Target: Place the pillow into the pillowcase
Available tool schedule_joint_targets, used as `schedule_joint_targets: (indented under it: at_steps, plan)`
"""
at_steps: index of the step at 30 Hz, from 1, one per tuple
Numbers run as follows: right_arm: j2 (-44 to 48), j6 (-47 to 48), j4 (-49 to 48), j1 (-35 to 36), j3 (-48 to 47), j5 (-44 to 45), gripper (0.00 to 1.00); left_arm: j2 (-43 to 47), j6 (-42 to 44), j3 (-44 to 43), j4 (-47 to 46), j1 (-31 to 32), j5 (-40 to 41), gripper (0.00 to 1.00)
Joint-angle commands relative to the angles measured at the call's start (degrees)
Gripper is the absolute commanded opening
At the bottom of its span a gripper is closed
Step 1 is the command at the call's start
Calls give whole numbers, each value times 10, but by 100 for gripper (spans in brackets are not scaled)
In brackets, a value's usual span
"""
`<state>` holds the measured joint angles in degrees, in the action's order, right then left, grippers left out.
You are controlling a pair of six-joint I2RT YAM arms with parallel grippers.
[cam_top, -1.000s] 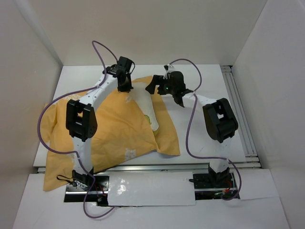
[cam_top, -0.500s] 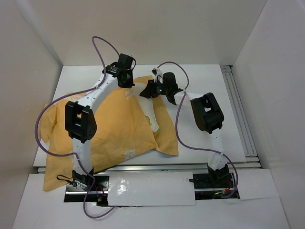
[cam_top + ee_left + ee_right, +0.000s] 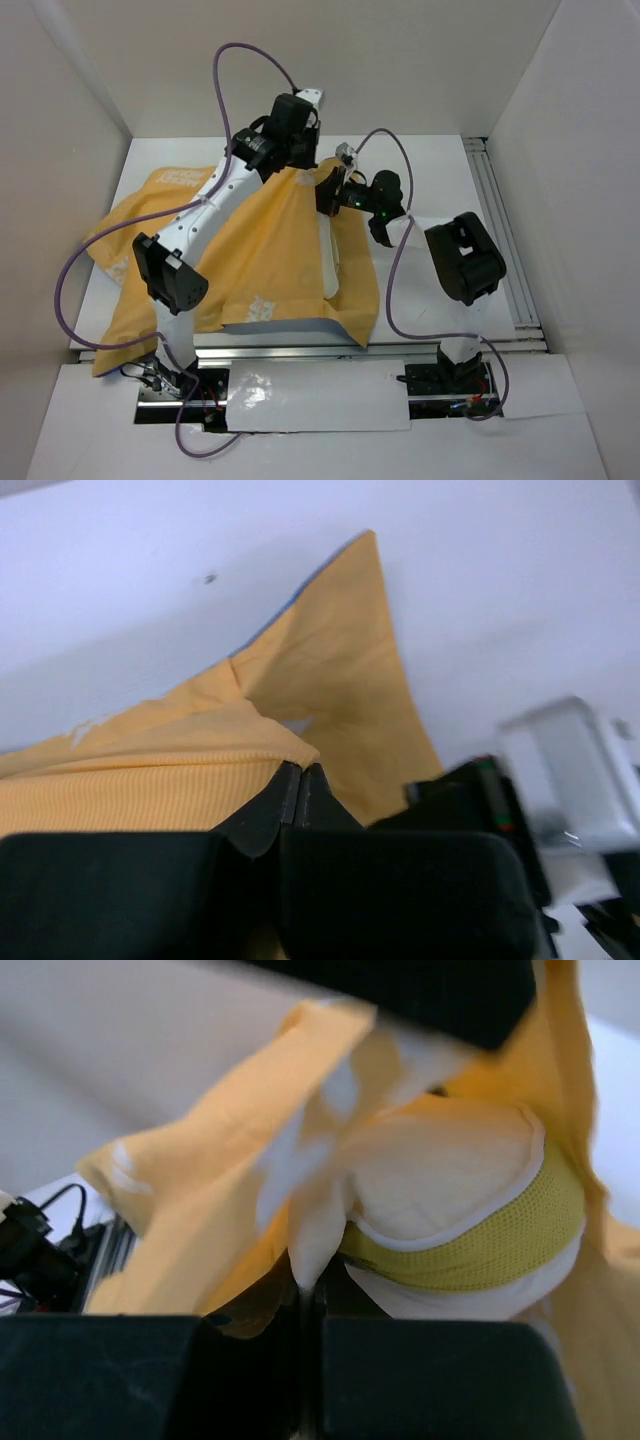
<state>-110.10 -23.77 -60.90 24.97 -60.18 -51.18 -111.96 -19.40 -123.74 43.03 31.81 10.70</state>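
Bright, even overhead light fills the top view, with only soft shadows and a pale glare on the glossy sheet (image 3: 310,395) at the near edge of the desk (image 3: 445,175). Only the right wrist view is much blurred, the pillowcase (image 3: 200,1200) smeared; in the left wrist view the fingertips and the pillowcase's fold are fairly sharp.

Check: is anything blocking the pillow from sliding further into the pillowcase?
Nothing foreign shows. The pillow lies partly inside the pillowcase; left gripper pinches the pillowcase's cloth, right gripper the pillow, and only slack folds hang by the pillow's exposed end.
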Motion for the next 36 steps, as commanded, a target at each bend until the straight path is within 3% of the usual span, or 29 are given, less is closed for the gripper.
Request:
schedule_joint_targets:
  at_steps: [1,6,11,15,19,22,25,28,32,33,36]
  plan:
    - [58,-45,-246,22,1,-42,0,62,29,-35,-71,79,-55,0]
    - [75,-24,-195,22,1,6,0,88,45,-17,-76,144,-46,0]
    - [-9,-137,-352,46,38,77,0,95,57,-17,-82,192,-58,0]
    - [-75,-140,-349,85,50,164,0,84,60,-17,-82,193,-92,0]
    - [-82,-117,-328,104,72,189,0,67,81,-24,-65,193,-124,0]
    - [-35,-97,-333,94,123,212,0,67,73,-11,-49,172,-109,0]
    - [50,-92,-318,59,187,207,0,112,34,63,-83,93,-116,0]
    - [180,-79,-233,20,220,181,0,152,11,123,-112,25,-137,0]
    - [303,51,153,30,150,134,0,158,11,139,-118,-26,-151,0]
    - [320,97,193,38,136,126,0,149,11,134,-118,-32,-171,0]
    - [364,117,221,66,137,159,0,134,28,108,-118,-32,-225,0]
